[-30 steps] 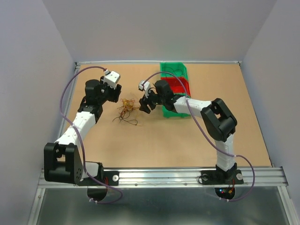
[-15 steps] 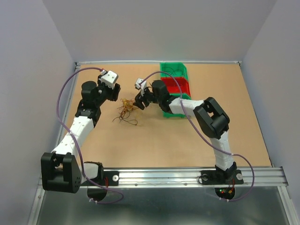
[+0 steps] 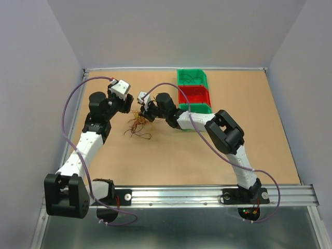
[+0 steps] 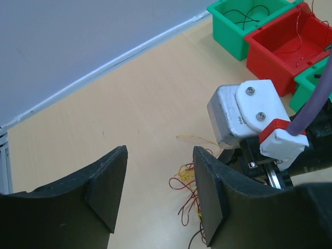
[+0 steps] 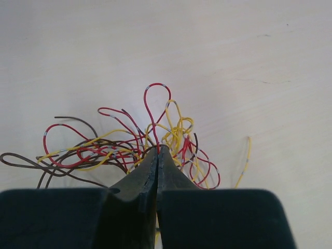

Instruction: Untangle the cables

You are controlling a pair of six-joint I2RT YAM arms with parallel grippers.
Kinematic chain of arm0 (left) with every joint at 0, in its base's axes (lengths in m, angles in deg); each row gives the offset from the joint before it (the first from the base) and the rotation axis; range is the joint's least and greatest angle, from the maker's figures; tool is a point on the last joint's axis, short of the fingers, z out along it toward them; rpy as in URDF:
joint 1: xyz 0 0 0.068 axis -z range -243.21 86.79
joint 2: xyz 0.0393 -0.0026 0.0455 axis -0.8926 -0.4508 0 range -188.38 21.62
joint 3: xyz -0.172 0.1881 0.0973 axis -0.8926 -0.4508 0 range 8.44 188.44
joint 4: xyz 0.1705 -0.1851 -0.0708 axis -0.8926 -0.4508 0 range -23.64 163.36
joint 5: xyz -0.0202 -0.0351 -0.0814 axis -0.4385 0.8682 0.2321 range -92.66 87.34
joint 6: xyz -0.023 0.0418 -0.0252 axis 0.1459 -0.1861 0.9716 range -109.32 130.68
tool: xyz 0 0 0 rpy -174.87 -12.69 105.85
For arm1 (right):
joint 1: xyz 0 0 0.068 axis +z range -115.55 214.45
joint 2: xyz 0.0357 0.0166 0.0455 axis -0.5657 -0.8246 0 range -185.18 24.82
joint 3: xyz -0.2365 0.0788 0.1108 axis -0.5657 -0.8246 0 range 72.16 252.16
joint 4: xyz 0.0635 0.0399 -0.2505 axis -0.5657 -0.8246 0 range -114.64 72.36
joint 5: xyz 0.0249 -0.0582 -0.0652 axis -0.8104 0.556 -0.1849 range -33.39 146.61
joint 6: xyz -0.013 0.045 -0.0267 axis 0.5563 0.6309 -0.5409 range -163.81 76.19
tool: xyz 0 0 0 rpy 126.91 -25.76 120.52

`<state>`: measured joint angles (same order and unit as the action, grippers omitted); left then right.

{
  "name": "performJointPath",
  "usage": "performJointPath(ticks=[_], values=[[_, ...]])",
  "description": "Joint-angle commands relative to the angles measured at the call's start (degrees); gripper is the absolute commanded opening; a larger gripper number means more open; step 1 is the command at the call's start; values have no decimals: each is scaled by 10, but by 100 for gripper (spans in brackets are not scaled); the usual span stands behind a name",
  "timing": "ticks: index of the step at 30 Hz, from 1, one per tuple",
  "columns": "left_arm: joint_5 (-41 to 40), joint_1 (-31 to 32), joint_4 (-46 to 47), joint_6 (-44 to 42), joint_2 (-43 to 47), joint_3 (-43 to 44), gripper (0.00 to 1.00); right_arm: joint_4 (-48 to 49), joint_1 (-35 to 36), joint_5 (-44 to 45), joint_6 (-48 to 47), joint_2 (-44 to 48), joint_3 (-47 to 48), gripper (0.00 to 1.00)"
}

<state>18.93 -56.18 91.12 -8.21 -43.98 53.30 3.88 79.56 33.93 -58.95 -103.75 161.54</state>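
Beyond the cables (image 3: 137,124) the left fingers (image 4: 104,187) and right fingers (image 5: 140,181) crowd in; near table (image 3: 171,155) lies open

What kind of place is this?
Probably a robot lab's test booth: plain grey walls box in a wooden table, two robot arms bolt to a metal rail, and coloured bins sit near tangled cables.

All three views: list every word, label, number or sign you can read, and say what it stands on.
No text can be read in any view.
White camera housing on the right wrist: a small dark marking on its side, too small to read.
Green bin, red bin, cables, table: no labels or print show.
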Motion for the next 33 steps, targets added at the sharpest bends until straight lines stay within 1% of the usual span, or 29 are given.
performJointPath(ticks=[1,3,5,6,10,17,19,24,26,27,28,33], values=[[20,-1,28,3,20,-5,64,83,3,-7,12,76,-57,1],[37,-1,29,2,28,-8,64,95,4,-31,20,119,-99,1],[91,-2,33,-4,46,-15,64,106,4,-42,27,147,-125,1],[110,-2,36,-9,53,-26,65,112,5,-45,32,173,-136,1],[173,-2,54,-14,100,-50,67,136,8,-44,48,227,-195,1],[260,-3,63,-43,143,-85,72,143,8,-47,77,276,-224,1],[271,-2,63,-43,146,-86,72,143,8,-33,91,283,-228,1],[268,-3,62,-47,139,-85,72,147,7,-2,120,307,-236,1],[291,-3,62,-54,137,-87,72,147,7,45,142,314,-235,1],[303,-3,62,-59,138,-92,72,146,7,74,181,321,-233,0],[320,-2,62,-67,140,-94,72,146,8,110,189,326,-233,1],[344,-2,62,-97,155,-113,73,145,7,154,209,344,-231,1]])
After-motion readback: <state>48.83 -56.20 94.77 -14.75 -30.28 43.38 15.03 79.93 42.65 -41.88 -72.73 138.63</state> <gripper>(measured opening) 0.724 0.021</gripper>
